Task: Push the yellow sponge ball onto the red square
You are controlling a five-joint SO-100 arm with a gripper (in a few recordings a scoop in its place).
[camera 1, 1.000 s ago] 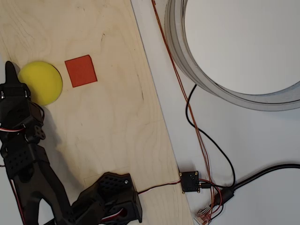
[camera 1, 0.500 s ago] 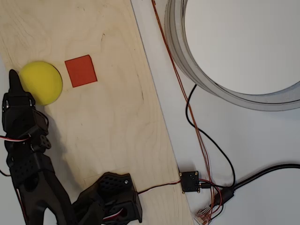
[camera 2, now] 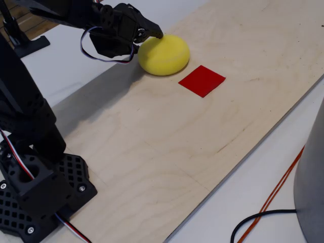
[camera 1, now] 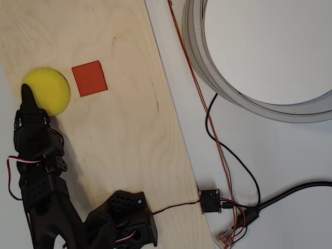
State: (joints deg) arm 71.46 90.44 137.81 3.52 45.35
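Yellow sponge ball (camera 1: 46, 91) touches the hand's (camera 1: 26, 92) tip, beside red square (camera 1: 89, 78).

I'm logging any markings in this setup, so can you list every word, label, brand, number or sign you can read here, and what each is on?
None: no readable text in the overhead or the fixed view.
Yellow sponge ball: plain.
Red square: plain.
Wooden board: grain only.
Gripper and black arm base: no lettering visible.
Small circuit board: any markings are too small to read.
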